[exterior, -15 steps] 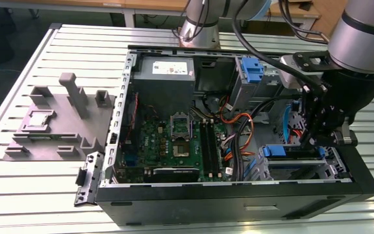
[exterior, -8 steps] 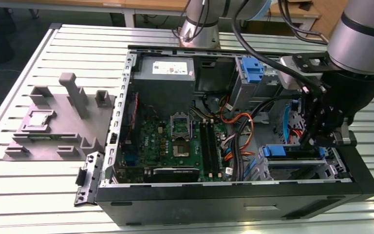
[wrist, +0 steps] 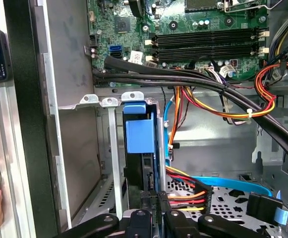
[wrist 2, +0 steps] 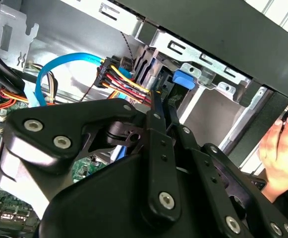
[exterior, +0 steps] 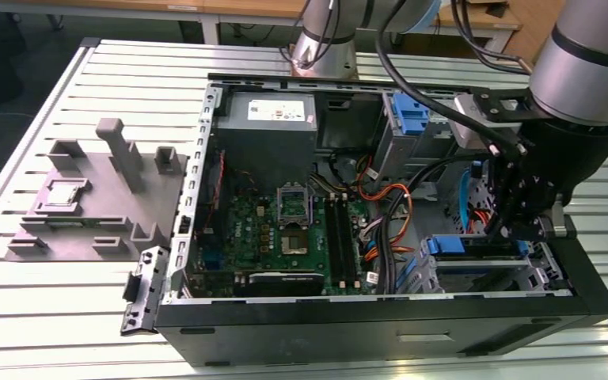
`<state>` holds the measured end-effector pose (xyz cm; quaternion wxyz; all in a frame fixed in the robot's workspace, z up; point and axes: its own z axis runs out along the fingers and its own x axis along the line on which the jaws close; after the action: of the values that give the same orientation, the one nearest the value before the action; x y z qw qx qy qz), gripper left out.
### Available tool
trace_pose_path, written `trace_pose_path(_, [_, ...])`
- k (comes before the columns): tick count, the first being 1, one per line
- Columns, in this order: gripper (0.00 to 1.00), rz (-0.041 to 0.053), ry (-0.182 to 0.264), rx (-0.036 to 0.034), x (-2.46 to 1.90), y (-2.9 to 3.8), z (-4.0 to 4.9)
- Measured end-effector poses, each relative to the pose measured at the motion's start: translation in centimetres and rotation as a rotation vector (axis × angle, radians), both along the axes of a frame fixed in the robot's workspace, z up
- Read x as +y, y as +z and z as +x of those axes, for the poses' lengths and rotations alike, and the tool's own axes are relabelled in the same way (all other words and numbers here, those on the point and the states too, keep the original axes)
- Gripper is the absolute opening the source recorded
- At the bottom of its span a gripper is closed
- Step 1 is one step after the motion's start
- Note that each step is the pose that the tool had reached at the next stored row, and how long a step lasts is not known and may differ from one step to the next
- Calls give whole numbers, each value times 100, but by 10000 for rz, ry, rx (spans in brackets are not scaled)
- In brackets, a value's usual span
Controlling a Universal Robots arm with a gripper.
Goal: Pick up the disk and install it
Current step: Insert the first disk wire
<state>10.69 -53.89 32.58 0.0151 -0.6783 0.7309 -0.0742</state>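
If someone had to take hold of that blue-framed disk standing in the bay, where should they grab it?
Probably by the blue tab on the disk's exposed edge, coming from the open side of the case: it stands edge-on between metal rails that cover its flat faces.

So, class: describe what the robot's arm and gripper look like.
The arm is a silver-grey cylinder with a dark band. Black cables trail along it. The gripper is matt black metal: angular linkage plates joined by silver bolts, ending in slim black fingers.
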Motion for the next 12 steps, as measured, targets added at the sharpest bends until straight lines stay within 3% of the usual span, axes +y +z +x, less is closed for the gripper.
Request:
trace_pose_path(10, [18,16,0,0,0,-4,0])
trace_pose_path(11, [24,9,0,0,0,10,0])
trace_pose_path(12, [24,7,0,-1,0,22,0])
